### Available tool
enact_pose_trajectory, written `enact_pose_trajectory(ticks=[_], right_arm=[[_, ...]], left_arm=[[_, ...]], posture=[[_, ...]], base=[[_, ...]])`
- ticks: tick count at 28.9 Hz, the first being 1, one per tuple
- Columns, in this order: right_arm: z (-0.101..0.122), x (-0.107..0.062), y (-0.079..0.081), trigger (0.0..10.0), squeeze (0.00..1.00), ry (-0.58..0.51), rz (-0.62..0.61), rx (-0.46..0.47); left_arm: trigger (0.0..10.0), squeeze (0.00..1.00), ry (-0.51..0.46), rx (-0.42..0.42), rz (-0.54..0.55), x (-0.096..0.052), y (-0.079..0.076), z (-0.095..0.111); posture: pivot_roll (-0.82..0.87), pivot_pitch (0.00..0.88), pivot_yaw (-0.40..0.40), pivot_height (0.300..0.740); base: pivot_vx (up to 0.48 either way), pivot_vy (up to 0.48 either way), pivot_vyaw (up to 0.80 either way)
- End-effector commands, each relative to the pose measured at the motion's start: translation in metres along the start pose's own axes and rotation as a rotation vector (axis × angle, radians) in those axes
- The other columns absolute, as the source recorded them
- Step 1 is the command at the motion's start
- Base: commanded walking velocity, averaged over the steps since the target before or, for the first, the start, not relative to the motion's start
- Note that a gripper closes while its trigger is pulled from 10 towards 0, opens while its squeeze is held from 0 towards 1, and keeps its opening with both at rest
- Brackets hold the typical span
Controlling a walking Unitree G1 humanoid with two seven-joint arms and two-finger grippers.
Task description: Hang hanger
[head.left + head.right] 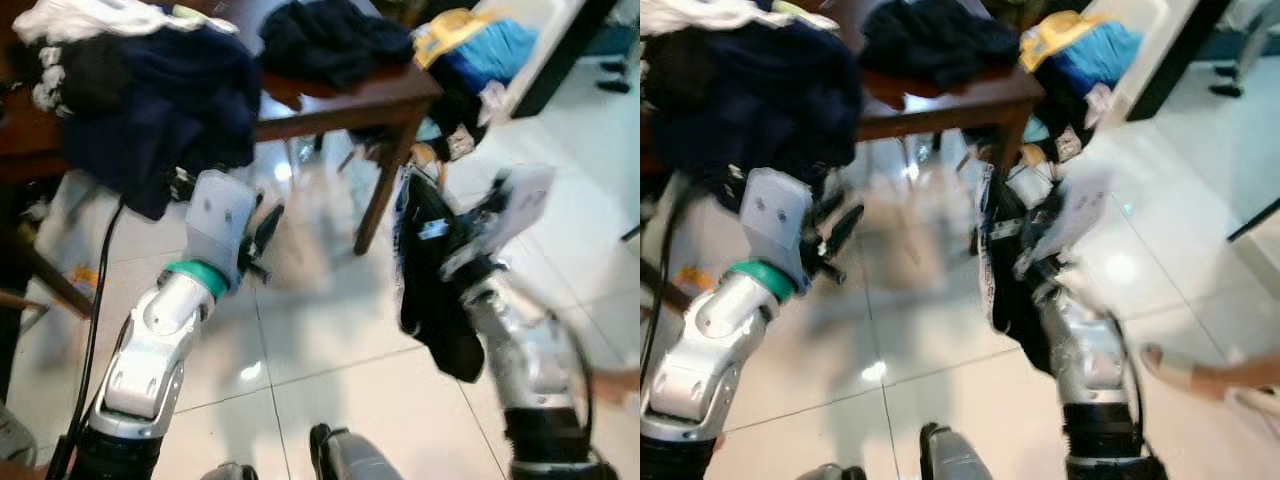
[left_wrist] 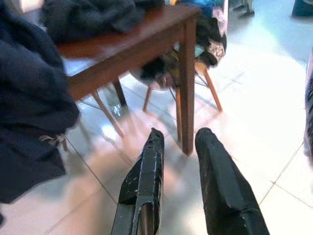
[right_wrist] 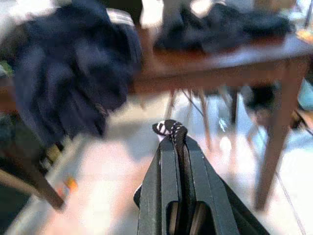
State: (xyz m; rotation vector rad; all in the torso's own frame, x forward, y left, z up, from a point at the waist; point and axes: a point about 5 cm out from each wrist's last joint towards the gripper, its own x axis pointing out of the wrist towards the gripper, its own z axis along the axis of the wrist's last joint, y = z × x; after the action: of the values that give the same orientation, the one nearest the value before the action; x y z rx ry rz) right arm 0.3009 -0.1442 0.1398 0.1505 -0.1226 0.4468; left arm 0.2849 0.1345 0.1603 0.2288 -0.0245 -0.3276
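Note:
My right gripper (image 3: pixel 169 128) is shut, pinching a thin black-and-white speckled piece between its fingertips. From that gripper a dark garment (image 1: pixel 430 290) with small white labels hangs down over the tiled floor, right of the table leg. The picture is too blurred to show a hanger under the cloth. My left gripper (image 2: pixel 180 134) is raised in front of the table with its two black fingers apart and nothing between them; in the left eye view the left gripper (image 1: pixel 266 232) sits just below the hanging dark blue clothes.
A brown wooden table (image 1: pixel 385 95) stands ahead, piled with dark blue clothes (image 1: pixel 160 90) and black clothes (image 1: pixel 330 40). A chair with yellow and blue clothes (image 1: pixel 470 45) stands behind it. A black cable (image 1: pixel 100 300) runs on the left. A person's foot (image 1: pixel 1200 375) is at the right.

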Motion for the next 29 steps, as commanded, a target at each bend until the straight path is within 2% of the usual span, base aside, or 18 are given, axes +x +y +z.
enact_pose_trajectory(ticks=[1,2,3,4,5,7,8,10,12,16,18,20,21,25,26,29], right_arm=[[-0.011,-0.002,0.006,10.0,0.0,0.035,0.028,-0.019],[-0.011,-0.002,0.006,10.0,0.0,0.035,0.028,-0.019],[-0.049,-0.014,0.007,10.0,0.0,0.16,-0.015,-0.017],[-0.049,-0.014,0.007,10.0,0.0,0.16,-0.015,-0.017],[-0.077,-0.028,0.002,10.0,0.0,0.255,-0.104,-0.008],[-0.077,-0.028,0.002,10.0,0.0,0.255,-0.104,-0.008],[-0.092,-0.039,-0.009,10.0,0.0,0.292,-0.248,0.054],[-0.092,-0.039,-0.009,10.0,0.0,0.292,-0.248,0.054],[-0.099,-0.049,-0.022,10.0,0.0,0.278,-0.423,0.147],[-0.097,-0.05,-0.025,10.0,0.0,0.245,-0.46,0.166],[-0.104,-0.059,-0.028,10.0,0.0,0.274,-0.488,0.133],[-0.104,-0.059,-0.028,10.0,0.0,0.274,-0.488,0.133],[-0.107,-0.065,-0.029,10.0,0.0,0.286,-0.509,0.126],[-0.113,-0.073,-0.031,10.0,0.0,0.292,-0.545,0.108],[-0.112,-0.075,-0.032,10.0,0.0,0.277,-0.563,0.099],[-0.112,-0.075,-0.033,10.0,0.0,0.26,-0.579,0.095]], left_arm=[[10.0,0.0,0.05,0.017,0.012,-0.003,0.0,-0.014],[10.0,0.0,0.05,0.017,0.012,-0.003,0.0,-0.014],[10.0,0.0,0.158,0.008,0.056,-0.01,0.0,-0.046],[10.0,0.0,0.158,0.008,0.056,-0.01,0.0,-0.046],[10.0,0.0,0.256,-0.019,0.083,-0.019,0.0,-0.073],[10.0,0.0,0.256,-0.019,0.083,-0.019,0.0,-0.073],[10.0,0.0,0.334,-0.013,0.09,-0.03,-0.002,-0.096],[10.0,0.0,0.334,-0.013,0.09,-0.03,-0.002,-0.096],[10.0,0.0,0.42,0.017,0.081,-0.043,-0.008,-0.121],[10.0,0.0,0.446,0.044,0.066,-0.047,-0.011,-0.13],[10.0,0.0,0.453,0.05,0.059,-0.047,-0.013,-0.137],[10.0,0.0,0.453,0.05,0.059,-0.047,-0.013,-0.137],[10.0,0.0,0.452,0.048,0.059,-0.047,-0.014,-0.139],[10.0,0.0,0.408,0.024,0.089,-0.043,-0.011,-0.134],[10.0,0.0,0.356,0.029,0.092,-0.036,-0.009,-0.125],[10.0,0.0,0.317,0.051,0.084,-0.03,-0.007,-0.118]], posture=[[0.04,0.053,0.022,0.74],[0.04,0.053,0.022,0.74],[0.04,0.051,0.015,0.74],[0.04,0.051,0.015,0.74],[0.04,0.053,0.008,0.74],[0.04,0.053,0.008,0.74],[0.04,0.051,0.009,0.74],[0.04,0.051,0.009,0.74],[0.02,0.044,0.016,0.74],[0.02,0.036,0.02,0.74],[0.01,0.03,0.021,0.74],[0.01,0.03,0.021,0.74],[0.01,0.027,0.022,0.74],[0.01,0.025,0.026,0.74],[0.0,0.02,0.035,0.74],[0.0,0.018,0.037,0.74]], base=[[0.0,0.0,-0.78],[0.0,0.0,-0.78],[0.0,0.0,-0.78],[0.0,0.0,-0.78],[0.0,0.0,-0.78],[0.0,0.0,-0.78],[0.0,0.0,-0.75],[0.0,0.0,-0.75],[0.0,0.0,-0.75],[0.0,0.0,-0.75],[0.0,0.0,-0.75],[0.0,0.0,-0.75],[0.0,0.0,-0.75],[0.0,0.0,-0.75],[0.0,0.0,-0.74],[0.0,0.0,-0.74]])
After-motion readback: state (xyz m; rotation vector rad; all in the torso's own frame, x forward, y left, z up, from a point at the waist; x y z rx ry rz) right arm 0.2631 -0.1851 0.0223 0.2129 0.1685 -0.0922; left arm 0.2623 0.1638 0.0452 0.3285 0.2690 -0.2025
